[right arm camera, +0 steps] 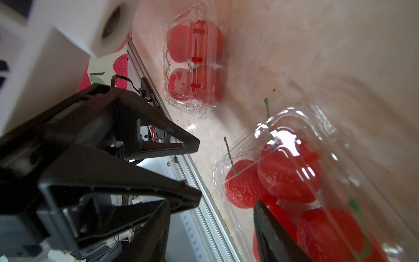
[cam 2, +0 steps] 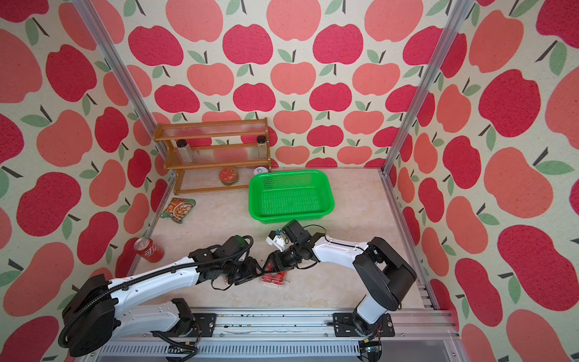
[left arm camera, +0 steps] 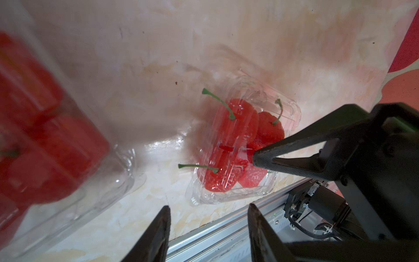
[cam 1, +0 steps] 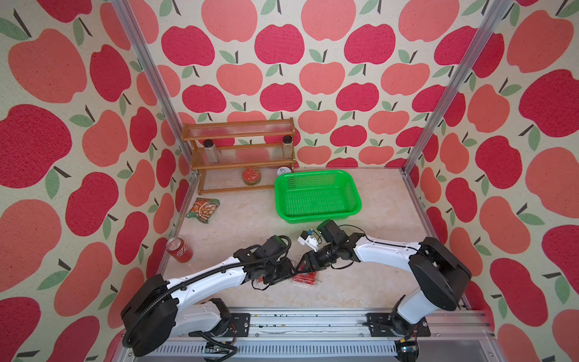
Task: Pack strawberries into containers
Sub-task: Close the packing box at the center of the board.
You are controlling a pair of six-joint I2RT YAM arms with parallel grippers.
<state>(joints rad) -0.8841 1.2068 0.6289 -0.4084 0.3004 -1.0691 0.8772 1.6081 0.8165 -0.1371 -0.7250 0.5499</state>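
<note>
Two clear clamshell containers lie near the table's front edge, both holding red strawberries. One container has green stems poking out from under its lid. My right gripper is open; one of its fingertips touches that lid, and the other is over the table. The other container is closed and sits mostly under my left arm in both top views. My left gripper stands open with nothing between its fingers, just short of the first container.
A green basket stands behind the arms. A red soda can and a snack packet lie at the left. A wooden rack with jars fills the back left corner. An aluminium rail edges the front.
</note>
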